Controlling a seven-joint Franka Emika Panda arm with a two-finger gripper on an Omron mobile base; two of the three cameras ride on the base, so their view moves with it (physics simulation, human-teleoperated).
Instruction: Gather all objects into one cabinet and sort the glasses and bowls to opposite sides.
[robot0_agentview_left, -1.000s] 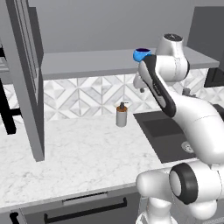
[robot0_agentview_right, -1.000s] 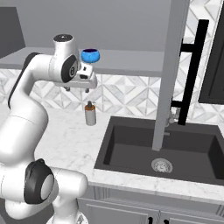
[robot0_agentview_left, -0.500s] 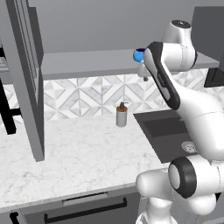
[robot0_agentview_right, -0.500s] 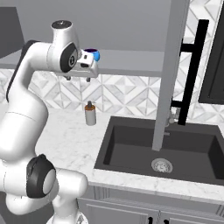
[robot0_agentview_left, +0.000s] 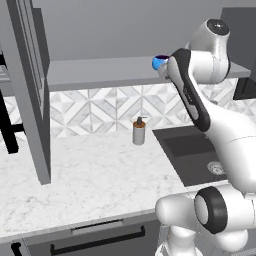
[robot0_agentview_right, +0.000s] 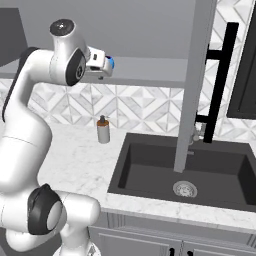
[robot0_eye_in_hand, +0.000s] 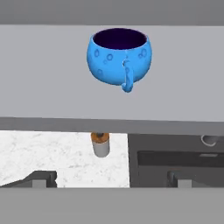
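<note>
While raised level with the cabinet shelf (robot0_eye_in_hand: 43, 78), spread wide and gripping nothing: gripper (robot0_eye_in_hand: 111, 178), fingertips (robot0_eye_in_hand: 43, 178) apart, clear of everything. Standing upright on that shelf near its front edge, straight ahead of the gripper and apart from it: small blue mug (robot0_eye_in_hand: 119, 56), handle toward the hand. Below the shelf, on the marble counter (robot0_agentview_left: 90, 175): soap dispenser (robot0_agentview_left: 139, 131).

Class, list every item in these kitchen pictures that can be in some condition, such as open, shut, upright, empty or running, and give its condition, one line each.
Blue mug: upright on the cabinet shelf, nothing seen inside.
Claw: open, holding nothing, short of the mug.
Cabinet door: swung open.
Soap bottle: upright on the counter.
Sink: empty, no water running.
</note>
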